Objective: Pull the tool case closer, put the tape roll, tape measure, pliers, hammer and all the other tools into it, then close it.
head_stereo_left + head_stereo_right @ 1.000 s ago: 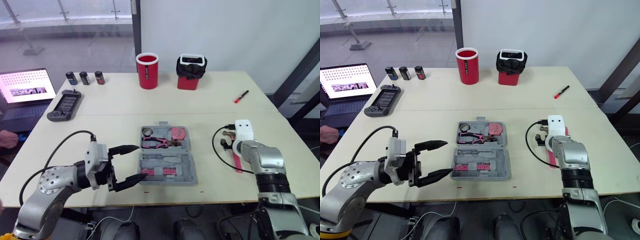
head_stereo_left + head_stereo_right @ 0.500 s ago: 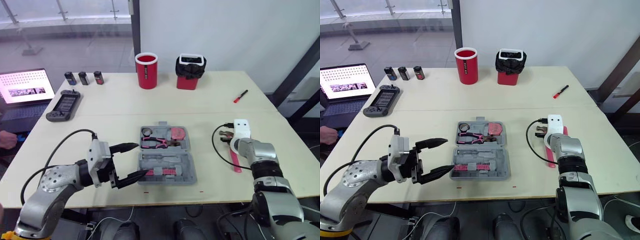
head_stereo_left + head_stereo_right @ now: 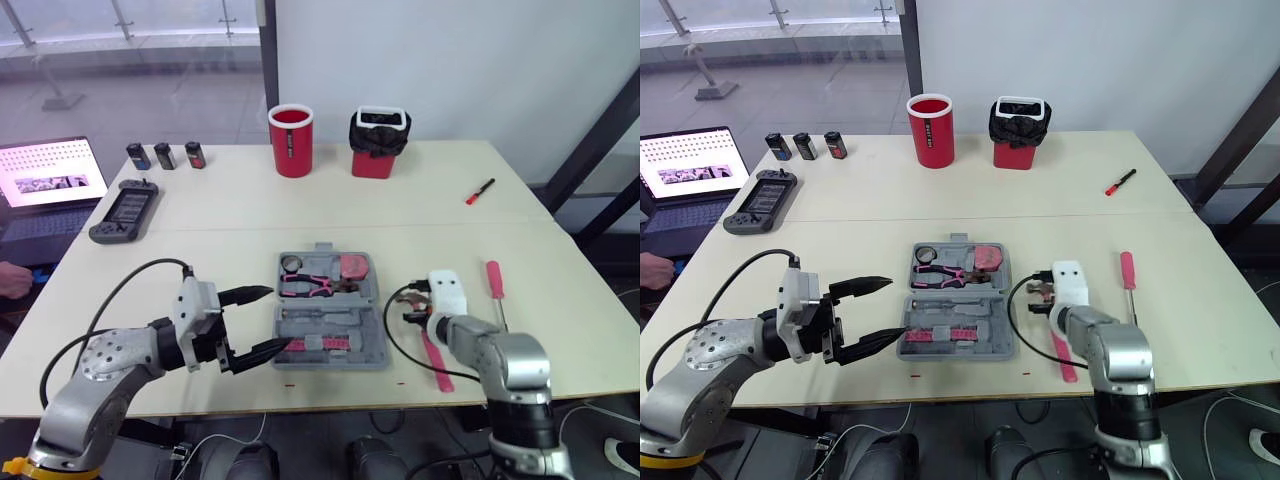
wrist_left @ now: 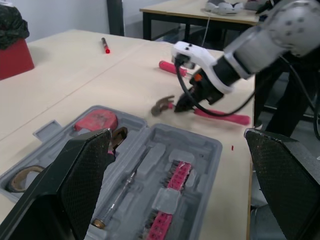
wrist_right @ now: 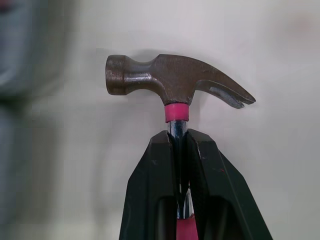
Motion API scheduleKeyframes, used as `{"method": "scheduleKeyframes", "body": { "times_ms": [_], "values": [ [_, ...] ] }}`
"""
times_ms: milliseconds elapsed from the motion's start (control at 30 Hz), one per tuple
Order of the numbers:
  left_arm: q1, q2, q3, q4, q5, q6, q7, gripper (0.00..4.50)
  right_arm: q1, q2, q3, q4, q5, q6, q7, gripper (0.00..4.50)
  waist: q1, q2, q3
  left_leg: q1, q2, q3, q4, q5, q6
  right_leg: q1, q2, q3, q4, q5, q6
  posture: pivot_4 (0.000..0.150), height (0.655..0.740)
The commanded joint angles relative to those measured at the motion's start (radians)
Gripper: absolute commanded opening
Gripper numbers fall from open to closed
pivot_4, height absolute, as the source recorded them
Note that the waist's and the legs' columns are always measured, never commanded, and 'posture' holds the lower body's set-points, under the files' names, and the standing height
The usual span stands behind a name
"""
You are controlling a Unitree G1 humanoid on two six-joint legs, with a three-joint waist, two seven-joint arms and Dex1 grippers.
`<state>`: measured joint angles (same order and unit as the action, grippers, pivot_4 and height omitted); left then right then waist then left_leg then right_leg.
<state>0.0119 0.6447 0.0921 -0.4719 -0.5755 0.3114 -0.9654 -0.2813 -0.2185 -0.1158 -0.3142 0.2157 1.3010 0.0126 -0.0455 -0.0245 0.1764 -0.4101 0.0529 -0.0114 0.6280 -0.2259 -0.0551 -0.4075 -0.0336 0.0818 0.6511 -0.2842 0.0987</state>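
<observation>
The grey plastic tool case (image 3: pixel 330 340) lies opened flat near the middle of the worktop's (image 3: pixel 400 200) front edge. Its far half holds the dark tape roll (image 3: pixel 293 264), the pink-handled pliers (image 3: pixel 312 288) and the pink tape measure (image 3: pixel 356 267). The near half holds a pink row of bits (image 3: pixel 318 345).

The right gripper (image 5: pixel 179 136) has its jaws clenched on the neck of the pink-handled hammer (image 3: pixel 1061 355), just below the dark steel head. That head is just beside the case's right wall, apart from it, and the handle runs back toward the front edge. A pink-handled screwdriver (image 3: pixel 494 285) lies further toward the right edge, apart from the hammer.

The left gripper (image 3: pixel 268 320) is at the case's left side, jaws released, spread wide and grasping nothing. Its nearer tip is well above the table, not touching the case.

Near the far edge stand a red cup (image 3: pixel 288 142) and a red bin with a black liner (image 3: pixel 379 145). A red marker (image 3: pixel 480 192) lies toward the far right corner.
</observation>
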Motion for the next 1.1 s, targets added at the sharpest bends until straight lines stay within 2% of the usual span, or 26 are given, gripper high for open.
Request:
{"method": "scheduleKeyframes", "body": {
  "times_ms": [33, 200, 433, 500, 533, 667, 733, 767, 800, 900, 1000, 1067, 1100],
  "values": [
    [-0.010, 0.009, 0.008, -0.002, 0.003, -0.023, -0.012, 4.50, 0.015, 0.000, 0.006, -0.065, -0.031, -0.004, -0.023, 0.02, 0.000, 0.000, 0.000, 0.000, 0.000, 0.000, 0.001, 0.000, 0.000, 0.000, 0.000, 0.000, 0.000, 0.000, -0.001, 0.150, 0.7387],
    [-0.021, 0.012, 0.004, 0.013, 0.003, -0.028, -0.024, 4.50, 0.036, -0.012, -0.002, 0.015, -0.074, -0.124, -0.034, 0.02, 0.000, 0.000, 0.000, 0.000, 0.000, 0.001, 0.001, 0.000, 0.000, 0.000, 0.000, 0.001, -0.001, 0.001, -0.001, 0.150, 0.7387],
    [-0.029, 0.017, 0.001, 0.023, 0.007, -0.032, -0.033, 4.50, 0.009, -0.001, -0.033, 0.120, -0.077, -0.181, -0.037, 0.02, -0.002, -0.001, -0.001, 0.000, 0.000, 0.001, 0.002, 0.000, 0.000, 0.001, 0.000, 0.001, -0.001, 0.001, -0.002, 0.150, 0.7387],
    [-0.026, 0.018, 0.002, 0.022, 0.007, -0.030, -0.032, 4.50, 0.012, 0.015, -0.061, 0.111, -0.070, -0.186, -0.048, 0.98, -0.001, -0.001, -0.001, 0.000, 0.000, 0.001, 0.002, 0.000, 0.000, 0.002, 0.000, 0.001, -0.001, 0.001, -0.002, 0.150, 0.7387],
    [-0.025, 0.018, 0.004, 0.021, 0.007, -0.029, -0.032, 4.50, 0.012, 0.022, -0.076, 0.097, -0.058, -0.180, -0.043, 1.31, 0.000, -0.001, -0.001, 0.000, 0.000, 0.001, 0.003, 0.000, 0.000, 0.002, 0.000, 0.002, -0.001, 0.001, -0.002, 0.150, 0.7387],
    [-0.017, 0.018, 0.013, 0.017, 0.005, -0.029, -0.025, 4.50, 0.003, -0.009, -0.116, 0.002, -0.030, -0.097, -0.013, 3.40, 0.000, -0.001, 0.000, 0.000, 0.000, 0.001, 0.000, 0.000, 0.000, 0.000, 0.000, 0.002, -0.002, 0.001, -0.002, 0.150, 0.7387],
    [-0.006, 0.016, 0.019, 0.017, 0.008, -0.032, -0.018, 4.50, -0.044, -0.089, -0.169, -0.123, 0.023, 0.045, 0.052, 4.40, 0.000, 0.004, 0.002, -0.001, 0.000, 0.001, -0.001, 0.000, 0.000, -0.001, 0.000, 0.002, -0.002, 0.001, -0.002, 0.150, 0.7387],
    [-0.002, 0.015, 0.020, 0.016, 0.010, -0.034, -0.014, 4.50, -0.064, -0.115, -0.192, -0.163, 0.045, 0.098, 0.078, 4.48, 0.000, 0.006, 0.004, -0.001, 0.000, 0.001, -0.001, 0.000, 0.000, -0.002, 0.000, 0.002, -0.002, 0.001, -0.002, 0.150, 0.7387],
    [0.004, 0.011, 0.022, 0.013, 0.008, -0.034, -0.008, 4.50, -0.109, -0.200, -0.187, -0.194, 0.083, 0.147, 0.138, 4.48, -0.001, 0.007, 0.006, -0.002, 0.000, 0.002, -0.001, 0.000, 0.000, -0.002, 0.000, 0.002, -0.002, 0.001, -0.002, 0.150, 0.7387],
    [0.013, 0.004, 0.015, 0.009, 0.013, -0.039, 0.006, 4.50, -0.202, -0.436, -0.081, -0.207, 0.185, 0.163, 0.331, 4.48, -0.002, 0.011, 0.010, -0.002, 0.000, 0.002, 0.000, 0.000, 0.000, -0.002, 0.000, 0.003, -0.002, 0.001, -0.002, 0.150, 0.7387],
    [0.015, -0.004, 0.002, 0.012, 0.021, -0.047, 0.009, 4.50, -0.250, -0.744, 0.193, -0.213, 0.168, -0.088, 0.640, 4.48, -0.002, 0.008, 0.010, -0.001, 0.001, 0.000, -0.002, 0.000, 0.000, -0.002, 0.003, 0.003, -0.003, 0.001, -0.002, 0.150, 0.7387],
    [0.010, -0.013, -0.011, 0.017, 0.022, -0.049, 0.003, 4.50, -0.306, -0.912, 0.414, -0.153, 0.006, -0.430, 0.912, 4.48, -0.001, 0.008, 0.011, -0.001, 0.002, 0.001, -0.004, 0.000, 0.000, -0.002, 0.003, 0.003, -0.004, 0.000, -0.001, 0.150, 0.7387],
    [0.008, -0.016, -0.015, 0.019, 0.019, -0.047, 0.000, 4.50, -0.335, -0.957, 0.495, -0.114, -0.066, -0.572, 1.014, 4.48, -0.002, 0.009, 0.012, -0.001, 0.002, 0.001, -0.005, 0.000, 0.000, -0.003, 0.003, 0.003, -0.004, 0.000, -0.001, 0.150, 0.7387]
  ]
}}
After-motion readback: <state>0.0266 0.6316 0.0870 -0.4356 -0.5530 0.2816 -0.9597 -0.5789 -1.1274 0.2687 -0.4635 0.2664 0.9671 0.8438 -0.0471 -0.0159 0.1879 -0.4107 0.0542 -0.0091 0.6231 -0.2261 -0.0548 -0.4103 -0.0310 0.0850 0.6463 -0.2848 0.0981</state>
